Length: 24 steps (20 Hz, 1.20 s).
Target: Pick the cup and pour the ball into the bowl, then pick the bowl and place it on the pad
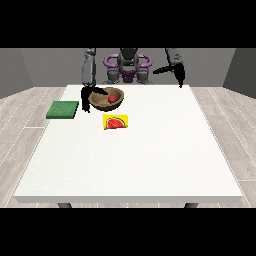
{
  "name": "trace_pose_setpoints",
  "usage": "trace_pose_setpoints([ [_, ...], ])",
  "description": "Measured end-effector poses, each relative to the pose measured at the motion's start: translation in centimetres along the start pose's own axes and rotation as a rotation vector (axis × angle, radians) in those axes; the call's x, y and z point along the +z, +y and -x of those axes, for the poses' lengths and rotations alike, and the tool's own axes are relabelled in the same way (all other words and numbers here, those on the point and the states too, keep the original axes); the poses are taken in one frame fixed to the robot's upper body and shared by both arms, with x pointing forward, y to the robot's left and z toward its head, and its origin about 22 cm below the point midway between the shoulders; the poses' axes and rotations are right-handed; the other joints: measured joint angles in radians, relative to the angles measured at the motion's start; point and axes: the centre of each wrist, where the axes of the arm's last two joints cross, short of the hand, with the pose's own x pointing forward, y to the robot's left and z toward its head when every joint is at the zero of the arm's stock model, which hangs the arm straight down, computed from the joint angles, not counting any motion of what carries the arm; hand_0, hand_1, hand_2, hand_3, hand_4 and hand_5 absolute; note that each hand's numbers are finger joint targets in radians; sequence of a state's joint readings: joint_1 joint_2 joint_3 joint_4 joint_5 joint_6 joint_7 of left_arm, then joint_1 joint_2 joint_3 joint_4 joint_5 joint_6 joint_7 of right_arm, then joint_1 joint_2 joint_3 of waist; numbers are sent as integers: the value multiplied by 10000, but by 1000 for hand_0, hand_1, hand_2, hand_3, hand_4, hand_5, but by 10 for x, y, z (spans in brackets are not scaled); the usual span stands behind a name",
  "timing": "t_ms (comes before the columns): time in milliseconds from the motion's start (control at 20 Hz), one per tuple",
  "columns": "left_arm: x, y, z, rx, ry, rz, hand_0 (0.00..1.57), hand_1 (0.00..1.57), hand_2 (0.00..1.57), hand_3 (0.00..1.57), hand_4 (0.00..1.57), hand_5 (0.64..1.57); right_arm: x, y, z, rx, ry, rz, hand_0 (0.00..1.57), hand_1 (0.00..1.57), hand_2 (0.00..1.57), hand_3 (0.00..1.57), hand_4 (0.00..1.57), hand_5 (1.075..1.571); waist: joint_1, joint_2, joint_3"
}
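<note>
A brown bowl (104, 103) sits on the white table (150, 150) at the back left, with a red ball (112, 98) inside it. The hand at the view's left (87, 96) is at the bowl's left rim. Its thumb lies over the rim and its fingers reach down the outer wall. A flat green pad (63, 109) lies to the left of the bowl, partly over the table's left edge. The hand at the view's right (178, 73) hangs raised above the table's far right, one finger pointing down and the other out to the left, holding nothing. A cup lies in front of the bowl.
A yellow cup with a watermelon slice picture (115, 122) lies just in front of the bowl. The robot's torso (128, 65) stands behind the table's far edge.
</note>
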<state>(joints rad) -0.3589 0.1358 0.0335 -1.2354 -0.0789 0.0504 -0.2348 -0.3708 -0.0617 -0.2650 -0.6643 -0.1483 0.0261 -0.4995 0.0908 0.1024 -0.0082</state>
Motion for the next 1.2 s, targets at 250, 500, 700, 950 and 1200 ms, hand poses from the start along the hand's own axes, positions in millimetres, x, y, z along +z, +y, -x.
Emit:
trace_pose_setpoints([
  [250, -6, 0, -12, 75, -624, 153, 0, 0, 0, 0, 568, 1549, 3, -23, -3, 1771, -314, 1310, 1571, 1571, 1571, 1570, 920, 1536, 442, 237, -257],
  [500, -10, -7, -14, 172, -684, 443, 0, 0, 0, 0, 824, 1497, 1, -25, -10, 4459, -309, 1918, 1571, 1571, 1571, 1383, 910, 1563, 771, 181, -321],
  [700, -3, 0, -2, 287, -129, 360, 0, 0, 0, 0, 963, 1422, -1, -15, -11, 5496, 935, 2288, 1571, 1571, 1571, 950, 866, 1567, 675, -406, -198],
  [950, 25, 24, 36, 231, 1250, -396, 0, 0, 0, 0, 998, 1411, -14, 2, -26, 6053, 2894, 2068, 1571, 1571, 1571, 889, 806, 1565, -302, -1563, -15],
  [1200, 50, 44, 59, 157, 2498, -1065, 0, 0, 0, 0, 997, 1410, -37, 13, -66, 6291, 3882, 1583, 1571, 1571, 1571, 716, 799, 1569, -1199, -2544, 45],
])
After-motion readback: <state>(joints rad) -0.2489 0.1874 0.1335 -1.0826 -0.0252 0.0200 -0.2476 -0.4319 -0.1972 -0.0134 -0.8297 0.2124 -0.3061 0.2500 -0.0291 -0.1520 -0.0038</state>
